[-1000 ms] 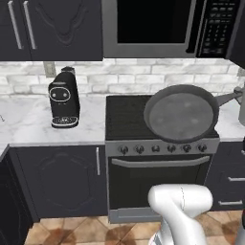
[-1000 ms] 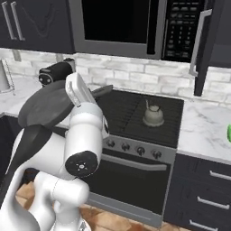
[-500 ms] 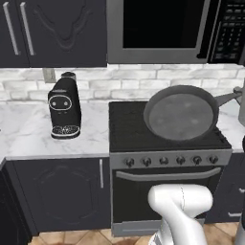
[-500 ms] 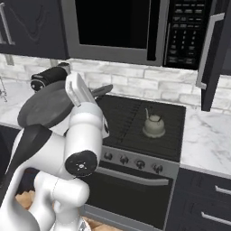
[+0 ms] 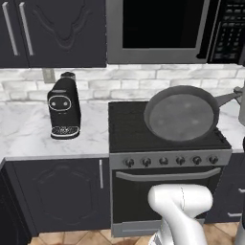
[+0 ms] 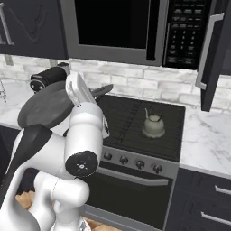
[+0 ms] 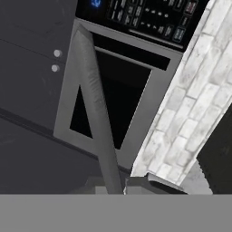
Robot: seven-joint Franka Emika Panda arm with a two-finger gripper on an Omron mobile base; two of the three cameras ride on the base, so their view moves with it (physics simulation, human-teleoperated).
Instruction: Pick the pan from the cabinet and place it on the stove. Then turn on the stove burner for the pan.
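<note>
One coffee machine (image 5: pixel 63 106), black, stands on the marble counter (image 5: pixel 28 131) well to the left of the pincer.

One frying pan (image 5: pixel 182 116), wide, round, dark grey, is carried in the air over the stove's right half, tilted, with its long thin handle (image 5: pixel 228 97) running off toward the right, where the arm holds it. From the other side the same pan (image 6: pixel 45 108) hangs at the left, its handle (image 6: pixel 101 90) meeting the white hand.

One pincer (image 7: pixel 123 185), closed on the pan handle (image 7: pixel 97 113), which runs up from between the tips in the hand view.

One stove (image 5: pixel 129 136), black grates, silver front with six dark knobs (image 5: pixel 163 161) in a row and one oven bar handle (image 5: pixel 167 175), lies below the pan.

One small pale kettle (image 6: pixel 153 125) sits on the stove's far grate, apart from the pan.

One microwave (image 6: pixel 135 29) hangs above, black and silver.

One wall cabinet door (image 6: pixel 215 54) stands ajar at the right with one long silver bar handle (image 6: pixel 205 49).
</note>
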